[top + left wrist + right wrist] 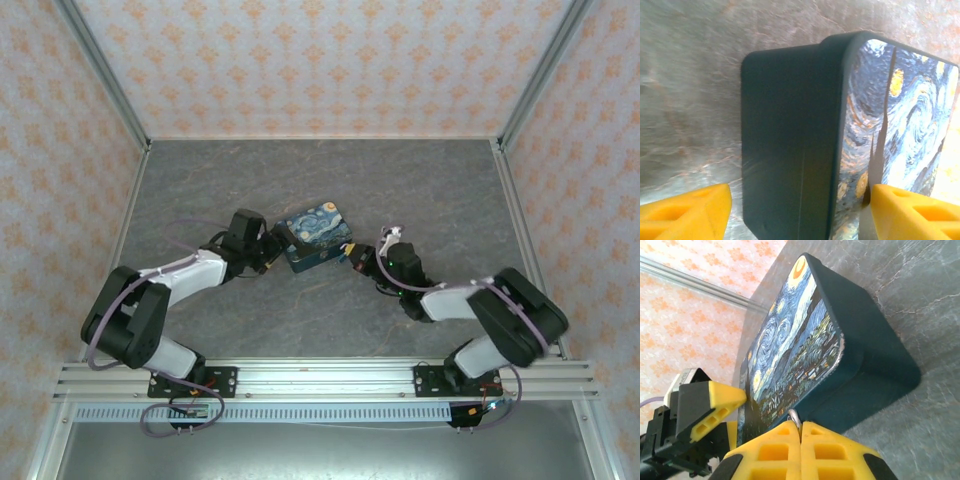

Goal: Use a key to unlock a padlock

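Left jaws spread, straddling tin's [790, 140] 9 o'clock end. Right jaws pressed together at 4 o'clock, pinching small metal ring [794, 416].

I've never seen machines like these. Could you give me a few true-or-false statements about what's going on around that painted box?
1. The painted tin lies between the left gripper and the right gripper. True.
2. The right gripper's fingers are spread wide apart. False: they are pressed together, with a small metal ring poking out at their tips.
3. The left gripper's fingers sit one on each side of the tin. True.
4. The tin rests against the back wall. False: it lies near the middle of the table, away from the walls.
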